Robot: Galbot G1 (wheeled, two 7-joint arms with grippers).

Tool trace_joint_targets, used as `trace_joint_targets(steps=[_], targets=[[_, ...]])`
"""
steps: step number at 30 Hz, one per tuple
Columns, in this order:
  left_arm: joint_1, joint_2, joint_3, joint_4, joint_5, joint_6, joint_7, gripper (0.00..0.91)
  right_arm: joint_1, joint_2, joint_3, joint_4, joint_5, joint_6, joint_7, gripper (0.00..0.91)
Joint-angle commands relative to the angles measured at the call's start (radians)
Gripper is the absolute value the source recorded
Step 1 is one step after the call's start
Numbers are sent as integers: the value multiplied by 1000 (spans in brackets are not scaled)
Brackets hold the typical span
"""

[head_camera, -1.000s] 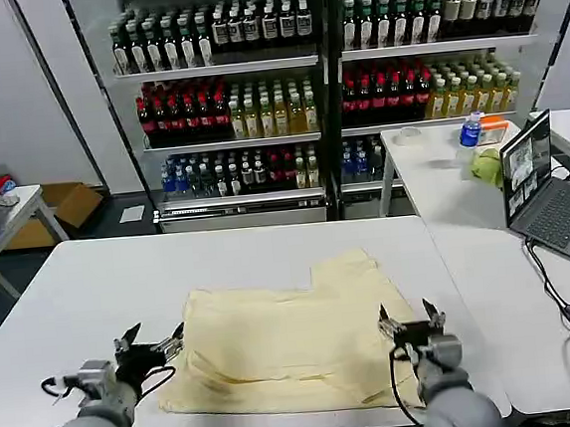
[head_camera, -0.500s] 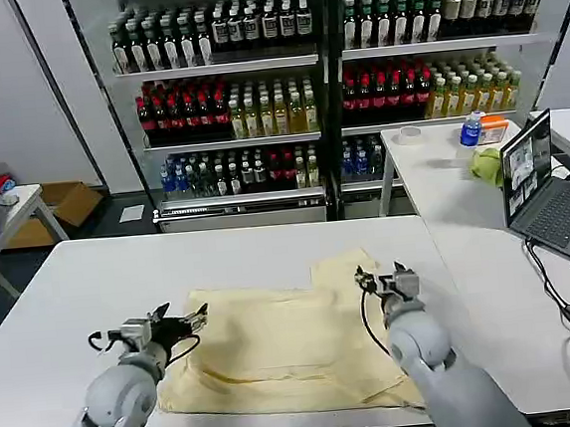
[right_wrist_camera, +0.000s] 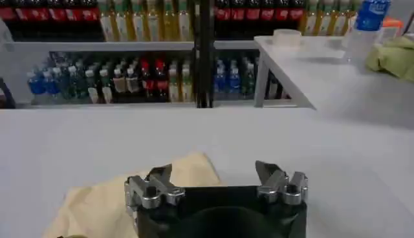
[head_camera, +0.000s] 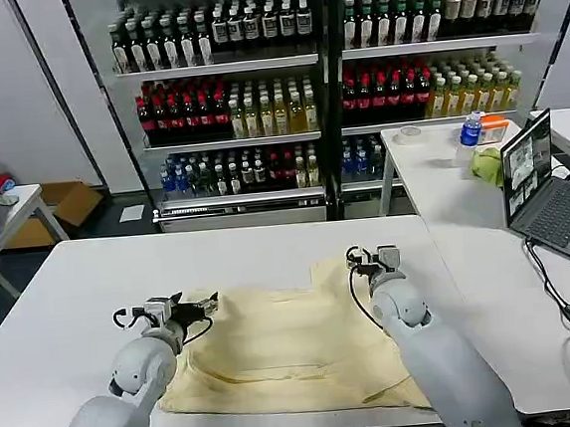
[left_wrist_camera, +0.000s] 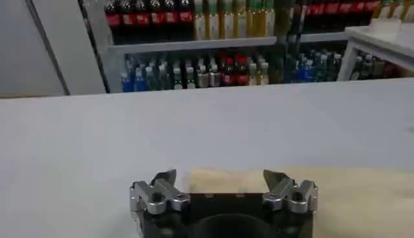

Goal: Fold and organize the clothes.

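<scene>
The T-shirt is spread on the near half of the table. The left gripper and right gripper are held over its far corners, fingers spread. If the fingers close too high, only air may be caught and the fold missed.

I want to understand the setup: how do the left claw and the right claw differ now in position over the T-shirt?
The left claw sits at the T-shirt's far left corner, nearer the robot; the right claw is farther away, at the raised far right sleeve. The left claw points across the table, the right one away from the robot. Both are open and hold nothing.
</scene>
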Motion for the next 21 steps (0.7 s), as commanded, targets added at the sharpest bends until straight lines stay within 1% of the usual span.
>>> trace_joint_targets(steps=[1, 2, 3, 4, 5, 6, 7, 8, 9, 10, 11, 15, 21], targets=[[-64, -33, 26, 108, -14, -8, 7, 625, 35, 9, -12, -68, 9, -2, 0, 907], [-64, -37, 24, 109, -20, -9, 8, 514, 34, 9, -12, -68, 10, -2, 0, 907], [-64, -40, 23, 113, -24, -9, 7, 322, 31, 9, -11, -67, 11, -2, 0, 907], [-64, -42, 21, 118, -27, -9, 7, 232, 28, 10, -10, -68, 14, -2, 1, 907], [-64, -45, 21, 122, -30, -11, 7, 111, 25, 11, -7, -69, 18, -2, 0, 907], [-65, -45, 21, 125, -32, -12, 8, 30, 22, 11, -4, -70, 24, -2, -1, 867], [-65, -46, 20, 128, -34, -12, 8, 10, 17, 11, -1, -71, 26, -2, -2, 665], [-64, -47, 20, 130, -37, -13, 8, 10, 12, 12, 1, -70, 27, -2, -4, 595], [-63, -47, 20, 130, -37, -13, 8, 10, 9, 12, 2, -69, 28, -2, -5, 464], [-59, -47, 19, 127, -38, -13, 8, 10, 1, 11, 3, -62, 34, -2, -6, 383], [-56, -46, 18, 126, -38, -13, 9, 10, -4, 10, 4, -55, 42, -2, -6, 181], [-37, -41, 12, 109, -38, -13, 11, 10, -16, 12, 7, -41, 46, -2, -8, 10], [-7, -35, -5, 86, -49, -16, 17, 10, -33, 14, 16, -17, 42, -1, -16, 0]])
